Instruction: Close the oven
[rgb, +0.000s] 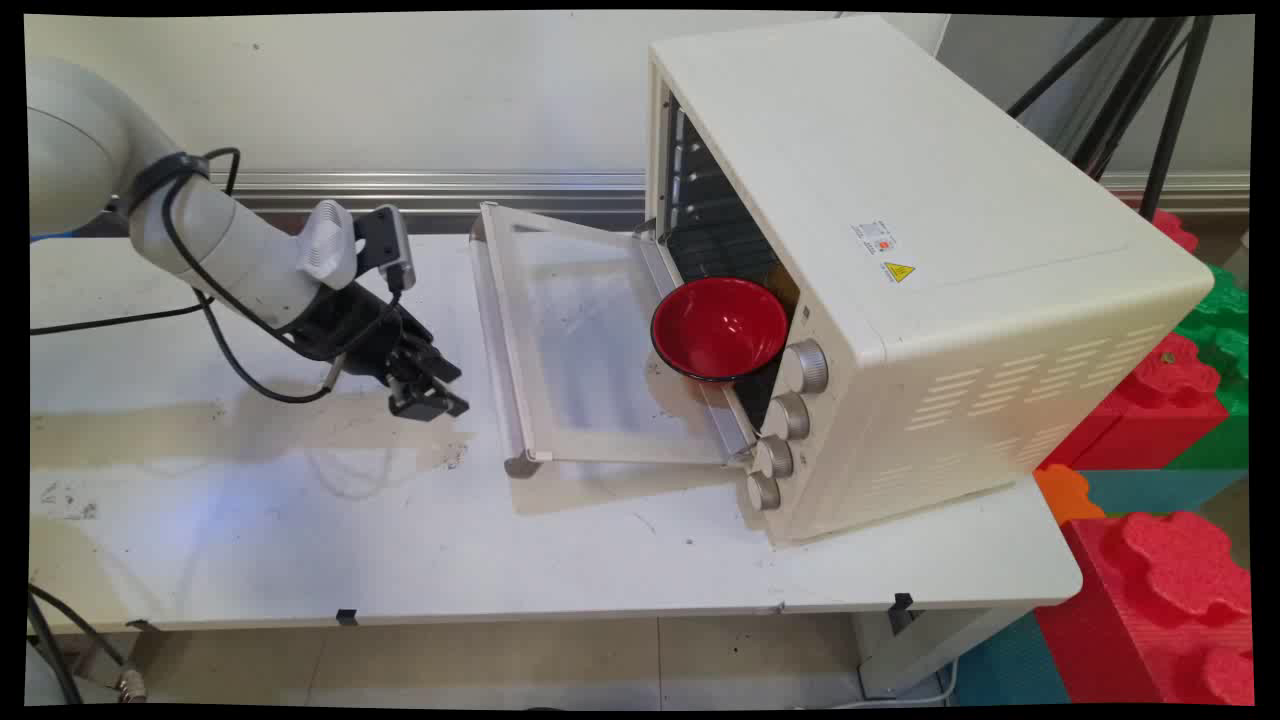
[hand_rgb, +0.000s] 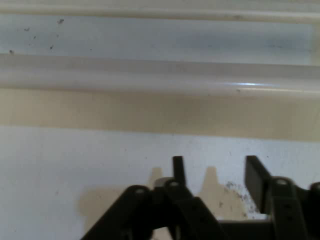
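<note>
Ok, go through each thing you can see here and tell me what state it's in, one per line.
Oven: on the table, turned at an angle.
Oven door: fully open, folded down flat.
Red bowl: upright, empty, at the oven's mouth above the door hinge.
Tool: open, holding nothing, low over the table left of the door's handle edge.

The oven (rgb: 900, 260) hides no part of your red bowl (rgb: 718, 328); foam blocks (rgb: 1170, 560) run off the right edge; the warning sticker (rgb: 897, 271) is unreadable.
</note>
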